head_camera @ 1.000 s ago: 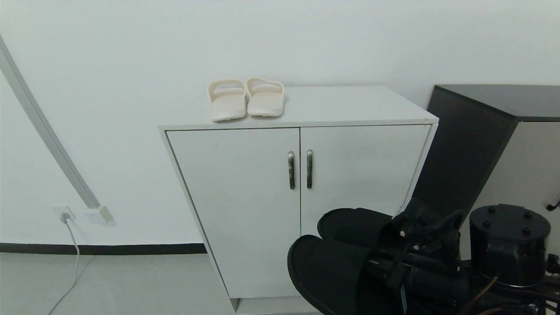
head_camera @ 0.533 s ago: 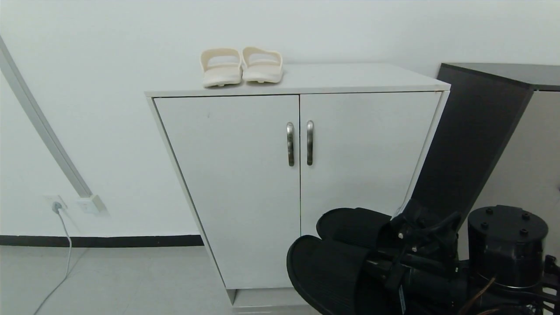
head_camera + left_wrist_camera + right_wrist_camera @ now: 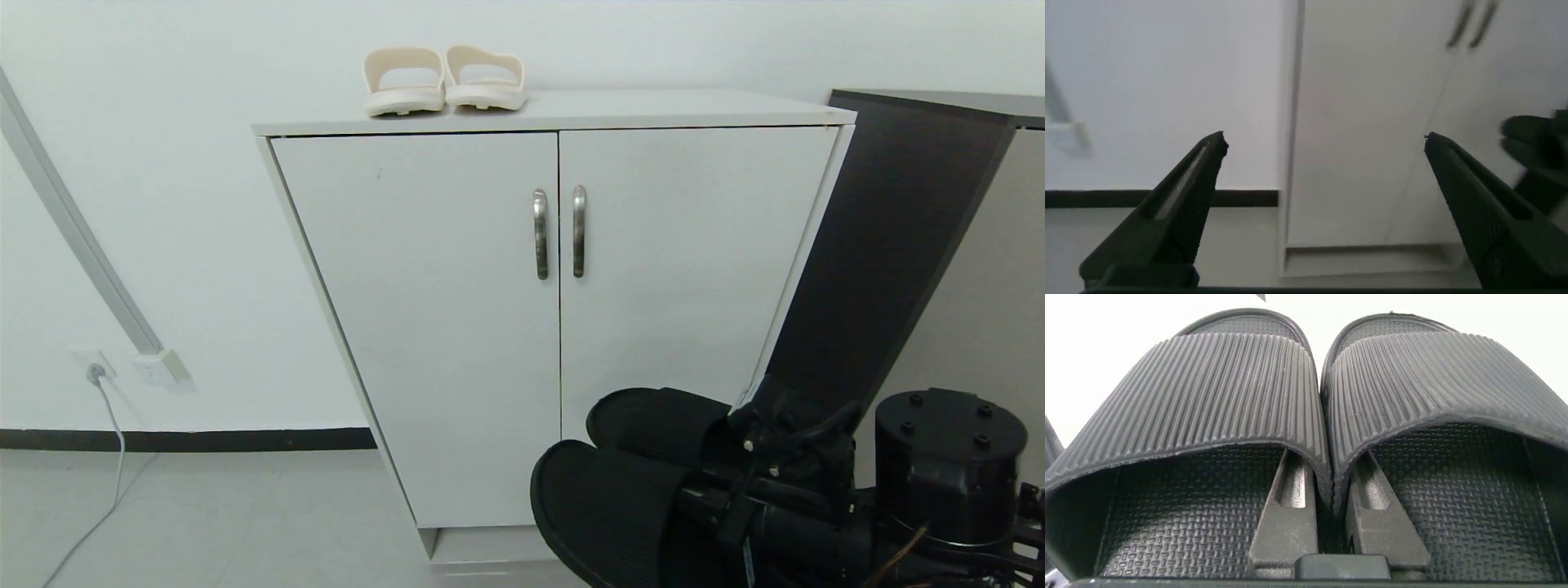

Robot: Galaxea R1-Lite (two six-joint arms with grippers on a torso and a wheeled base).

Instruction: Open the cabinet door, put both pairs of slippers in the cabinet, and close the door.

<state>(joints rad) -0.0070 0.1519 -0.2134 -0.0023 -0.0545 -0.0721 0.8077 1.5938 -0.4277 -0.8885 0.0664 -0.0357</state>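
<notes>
A white two-door cabinet (image 3: pixel 457 327) stands against the wall with both doors shut and two metal handles (image 3: pixel 559 233) at the middle. A cream pair of slippers (image 3: pixel 445 77) rests on its top, toward the left. My right gripper (image 3: pixel 718 482) is low in front of the right door, shut on the black pair of slippers (image 3: pixel 620 490). Its fingers (image 3: pixel 1290 514) pinch the two inner side walls together under the ribbed straps (image 3: pixel 1388 384). My left gripper (image 3: pixel 1323 147) is open and faces the cabinet's left door (image 3: pixel 1372 122) from a distance.
A dark cabinet (image 3: pixel 906 245) stands close on the right of the white one. On the left wall are a slanted cable duct (image 3: pixel 73 229), a socket (image 3: pixel 94 363) and a hanging cord. Grey floor (image 3: pixel 204 523) lies open at the left.
The head view has shifted, so the cabinet and cream slippers sit higher in the picture. The right gripper keeps the black slippers at the same place.
</notes>
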